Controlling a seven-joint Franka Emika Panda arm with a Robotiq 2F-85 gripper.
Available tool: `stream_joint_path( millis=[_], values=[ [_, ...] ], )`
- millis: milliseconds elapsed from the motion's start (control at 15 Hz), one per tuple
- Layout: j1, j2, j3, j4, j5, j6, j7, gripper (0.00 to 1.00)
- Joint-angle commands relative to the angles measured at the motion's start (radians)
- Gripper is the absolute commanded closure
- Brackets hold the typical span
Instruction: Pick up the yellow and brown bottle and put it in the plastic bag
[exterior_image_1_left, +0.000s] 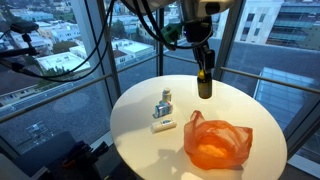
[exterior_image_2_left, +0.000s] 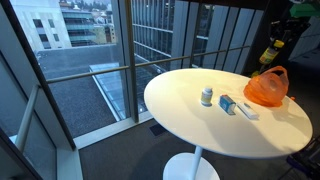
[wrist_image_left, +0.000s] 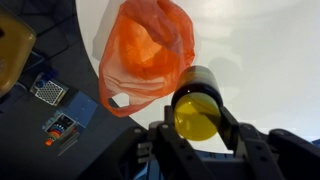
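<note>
Yellow and brown bottle (wrist_image_left: 197, 112), clamped in gripper (exterior_image_1_left: 204, 72), raised beside orange plastic bag (exterior_image_1_left: 218, 140)

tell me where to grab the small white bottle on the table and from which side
Probably the small white bottle by its round body, from straight above: it stands upright with the blue box beside it, so closing across the free sides should fit. The end effector holds the yellow and brown bottle now.

Clear air above the orange bag (exterior_image_1_left: 218, 140); white bottle (exterior_image_2_left: 207, 96) and blue box (exterior_image_2_left: 229, 103) well aside.
</note>
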Motion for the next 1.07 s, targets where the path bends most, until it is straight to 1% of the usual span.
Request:
stream_joint_path(
  millis=[0, 467, 1000],
  values=[
    [-0.025, -0.003, -0.021, 0.004, -0.01, -0.014, 0.026, 0.79],
    [-0.063, 0.026, -0.066, -0.037, -0.017, -0.007, 0.034, 0.79],
    [-0.059, 0.073, -0.081, -0.11, -0.009, 0.006, 0.036, 0.79]
  ],
)
